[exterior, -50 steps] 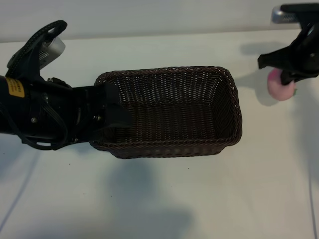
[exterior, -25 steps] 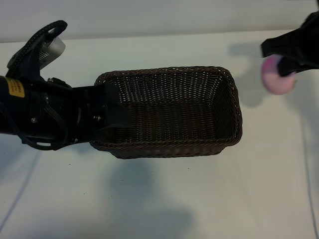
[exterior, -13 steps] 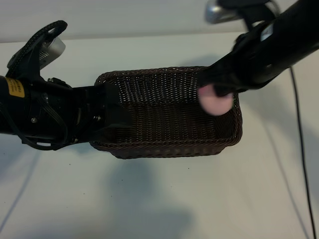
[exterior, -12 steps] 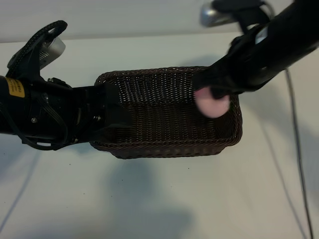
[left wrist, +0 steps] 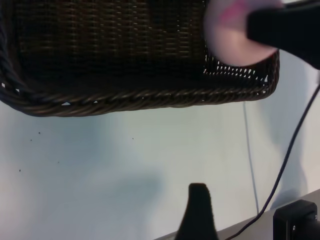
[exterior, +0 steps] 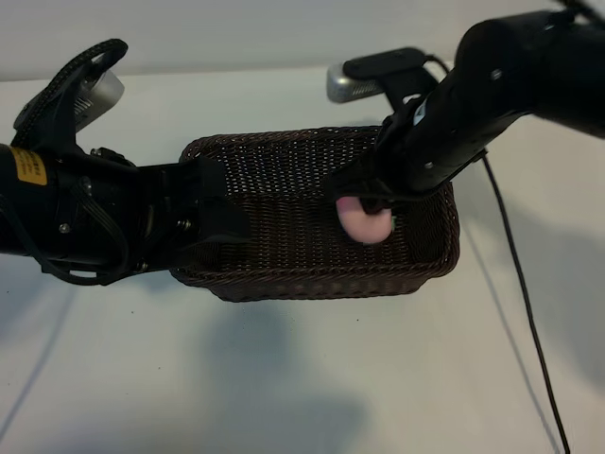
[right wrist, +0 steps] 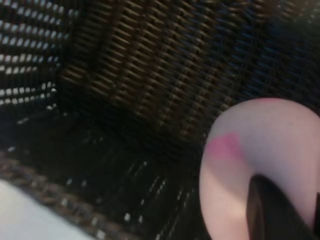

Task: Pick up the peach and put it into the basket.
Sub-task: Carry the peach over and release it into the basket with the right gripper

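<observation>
Right now my right gripper (exterior: 371,210) has its jaws clamped on the peach (exterior: 367,223), which hangs inside the basket (exterior: 312,284) toward its right end, apparently clear of the woven floor. Letting go from this height, I judge, could make the round fruit bounce or roll against the near wall; a clumsy descent could knock my arm on the braided rim and shove the basket along the table (exterior: 302,378). My left gripper (exterior: 213,213) rests at the basket's left end, jaws spread wide; whether it touches the rim I cannot tell.
</observation>
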### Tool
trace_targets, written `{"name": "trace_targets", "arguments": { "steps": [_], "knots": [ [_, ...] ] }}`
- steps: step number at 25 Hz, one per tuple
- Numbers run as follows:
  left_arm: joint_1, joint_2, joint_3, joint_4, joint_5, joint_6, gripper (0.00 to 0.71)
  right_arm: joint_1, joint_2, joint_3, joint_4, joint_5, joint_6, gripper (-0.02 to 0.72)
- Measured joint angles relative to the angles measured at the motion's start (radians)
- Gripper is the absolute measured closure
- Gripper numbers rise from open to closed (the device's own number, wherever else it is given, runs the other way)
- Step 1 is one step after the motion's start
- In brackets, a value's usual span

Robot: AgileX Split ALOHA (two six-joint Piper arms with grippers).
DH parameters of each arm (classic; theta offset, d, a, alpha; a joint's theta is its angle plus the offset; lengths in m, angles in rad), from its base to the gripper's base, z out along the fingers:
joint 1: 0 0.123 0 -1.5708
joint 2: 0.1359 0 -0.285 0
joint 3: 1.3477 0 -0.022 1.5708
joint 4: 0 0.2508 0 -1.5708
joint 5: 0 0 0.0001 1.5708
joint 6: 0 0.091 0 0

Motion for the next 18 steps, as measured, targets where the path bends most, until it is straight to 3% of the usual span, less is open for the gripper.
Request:
{"name": "trace_targets", "arguments": {
  "steps": [7,14,18],
  "knots": [
    [0.0,0.0,0.0,0.0,0.0,0.0,0.151,0.0,0.065,0.0,0.013,-0.047,-0.002,0.662],
    [0.0,0.0,0.0,0.0,0.0,0.0,0.151,0.0,0.085,0.0,0.021,-0.046,-0.012,0.658],
    [0.0,0.0,0.0,0.0,0.0,0.0,0.151,0.0,0.085,0.0,0.021,-0.045,-0.018,0.591]
  ]
}}
